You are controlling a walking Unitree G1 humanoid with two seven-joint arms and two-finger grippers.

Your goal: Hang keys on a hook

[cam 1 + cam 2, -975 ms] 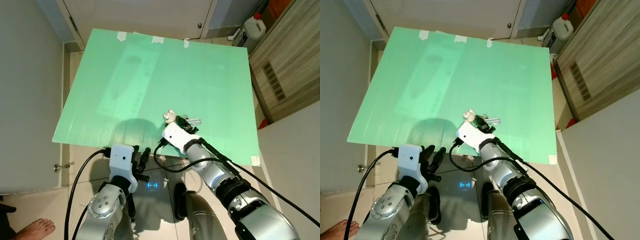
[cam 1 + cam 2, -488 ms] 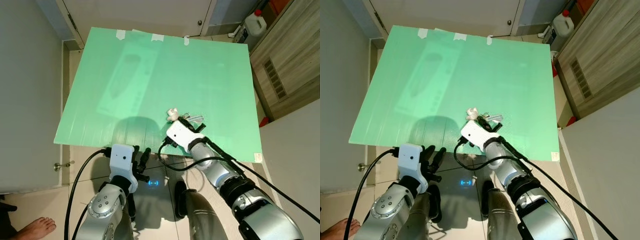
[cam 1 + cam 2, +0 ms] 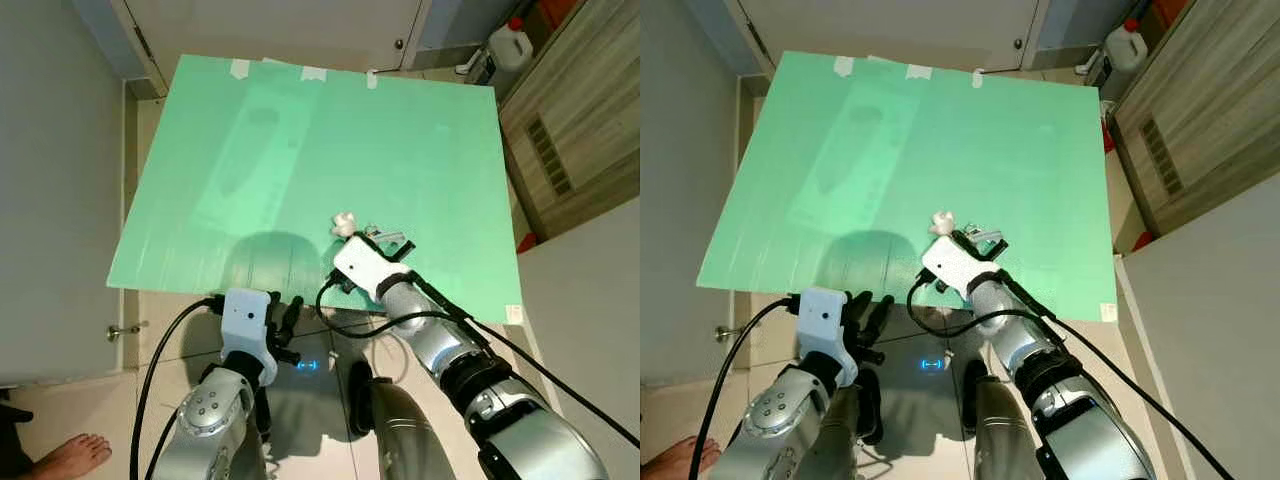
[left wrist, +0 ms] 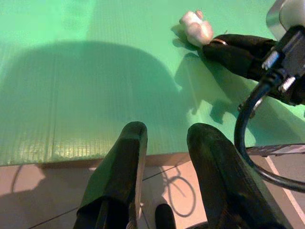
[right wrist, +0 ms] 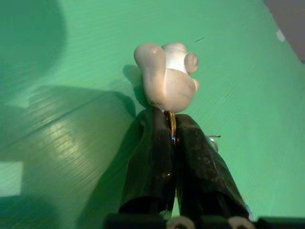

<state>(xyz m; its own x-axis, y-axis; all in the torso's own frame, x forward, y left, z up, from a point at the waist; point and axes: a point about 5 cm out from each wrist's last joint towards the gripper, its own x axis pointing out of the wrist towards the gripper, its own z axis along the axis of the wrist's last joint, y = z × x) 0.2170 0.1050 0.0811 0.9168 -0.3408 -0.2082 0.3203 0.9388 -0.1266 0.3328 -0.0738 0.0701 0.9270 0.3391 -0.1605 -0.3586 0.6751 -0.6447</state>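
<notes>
Our keys [image 5: 171,125] sit low over the big green board [image 3: 300,150], near its front edge. Our right gripper [image 5: 172,131] has them. Its two black fingers are pressed tight together, and a thin gold ring is pinched between the tips. A small pale charm [image 5: 167,76], shaped a bit like a little animal, sticks out past the fingertips. In the head views, we can see some silver key blades [image 3: 388,237] poking out beside the same gripper.

So we think we are at the picking-up step. We have the keys in our grip, and they are still down low at the board, though we cannot tell if the charm is touching it.

Next we need to lift the keys and carry them to a hook. We cannot see any hook here, so we would have to look around or turn first. We should keep the grip tight so the ring does not slip.

Our left gripper [image 4: 167,167] waits low by the front edge of the board, over the tiled floor [image 3: 320,390]. Its fingers are a little apart and hold nothing.

For containers, we see a white jug with a red cap [image 3: 507,48] on the floor far back. We cannot tell what is in it.
</notes>
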